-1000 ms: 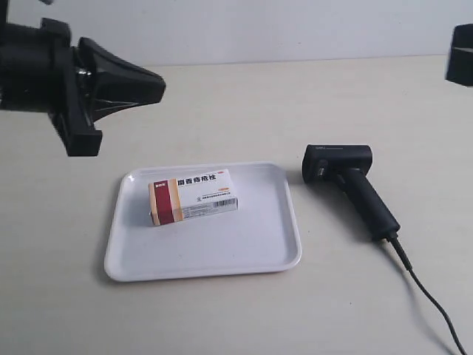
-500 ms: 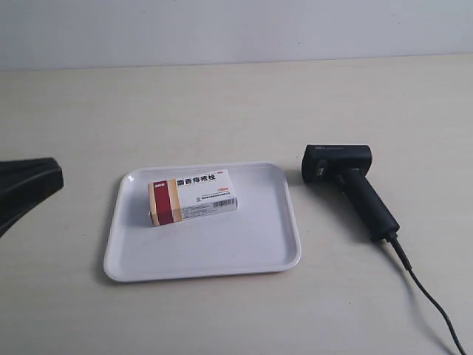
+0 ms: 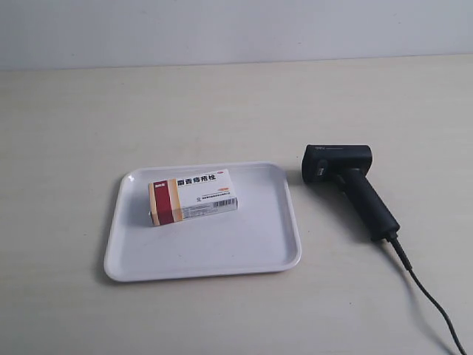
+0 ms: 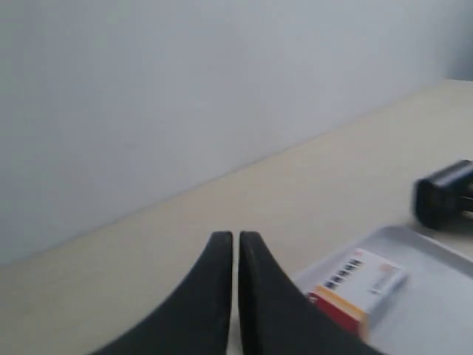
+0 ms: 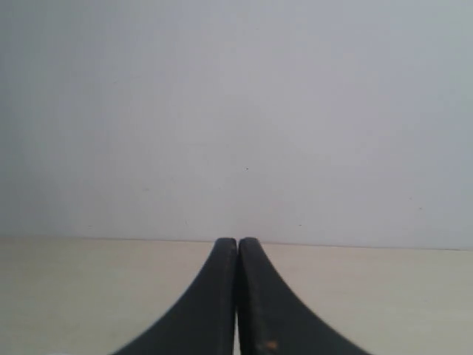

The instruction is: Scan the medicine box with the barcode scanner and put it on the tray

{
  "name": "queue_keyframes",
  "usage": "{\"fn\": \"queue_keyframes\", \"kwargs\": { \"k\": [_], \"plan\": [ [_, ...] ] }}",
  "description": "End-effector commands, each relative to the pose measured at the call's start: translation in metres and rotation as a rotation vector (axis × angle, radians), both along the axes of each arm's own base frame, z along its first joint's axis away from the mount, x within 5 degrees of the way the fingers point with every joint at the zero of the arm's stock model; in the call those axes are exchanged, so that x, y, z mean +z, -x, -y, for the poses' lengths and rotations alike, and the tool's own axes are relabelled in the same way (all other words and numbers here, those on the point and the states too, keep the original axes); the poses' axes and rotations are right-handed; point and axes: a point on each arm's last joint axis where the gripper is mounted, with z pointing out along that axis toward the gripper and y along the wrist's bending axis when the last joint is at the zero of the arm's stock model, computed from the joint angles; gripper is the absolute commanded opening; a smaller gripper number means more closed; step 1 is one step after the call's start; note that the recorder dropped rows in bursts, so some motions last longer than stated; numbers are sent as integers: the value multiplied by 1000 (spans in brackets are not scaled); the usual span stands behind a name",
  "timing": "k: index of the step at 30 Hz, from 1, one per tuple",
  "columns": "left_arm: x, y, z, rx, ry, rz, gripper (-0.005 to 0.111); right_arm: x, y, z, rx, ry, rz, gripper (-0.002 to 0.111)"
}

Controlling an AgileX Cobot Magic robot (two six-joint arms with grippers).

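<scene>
The medicine box (image 3: 193,196), white with a red and orange end band, lies flat on the white tray (image 3: 251,248) in the exterior view. The black barcode scanner (image 3: 349,183) lies on the table beside the tray, its cable (image 3: 429,296) trailing toward the view's lower right corner. Neither arm shows in the exterior view. In the left wrist view my left gripper (image 4: 236,238) is shut and empty, away from the medicine box (image 4: 356,286), the tray (image 4: 436,296) and the scanner head (image 4: 446,204). My right gripper (image 5: 237,242) is shut on nothing, facing the wall.
A pale beige table (image 3: 222,111) runs back to a plain light wall (image 3: 236,29). The right wrist view shows only table and wall (image 5: 236,111).
The arm at the exterior view's left has drawn back out of the picture over the last second; the dark part at the right edge left too. Box, tray and scanner have not moved.
</scene>
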Motion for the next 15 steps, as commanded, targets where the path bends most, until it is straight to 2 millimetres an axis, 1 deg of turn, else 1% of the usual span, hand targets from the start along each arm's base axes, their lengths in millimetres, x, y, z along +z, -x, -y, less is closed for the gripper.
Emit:
{"fn": "queue_keyframes", "kwargs": {
  "k": [1, 3, 6, 9, 12, 15],
  "plan": [
    [-2, 10, -15, 179, 30, 98, 5, 0, 0, 0, 4, -2, 6, 0],
    [-2, 13, -16, 202, 46, 125, 5, 0, 0, 0, 4, -2, 6, 0],
    [-8, 15, -17, 214, 57, 126, 5, 0, 0, 0, 4, -2, 6, 0],
    [-21, 16, -20, 250, 71, 78, 5, 0, 0, 0, 4, -2, 6, 0],
    [-25, 18, -30, 360, 156, 29, 5, 0, 0, 0, 4, -4, 5, 0],
    [-30, 17, -34, 406, 191, -33, 5, 0, 0, 0, 4, -4, 5, 0]
  ]
}}
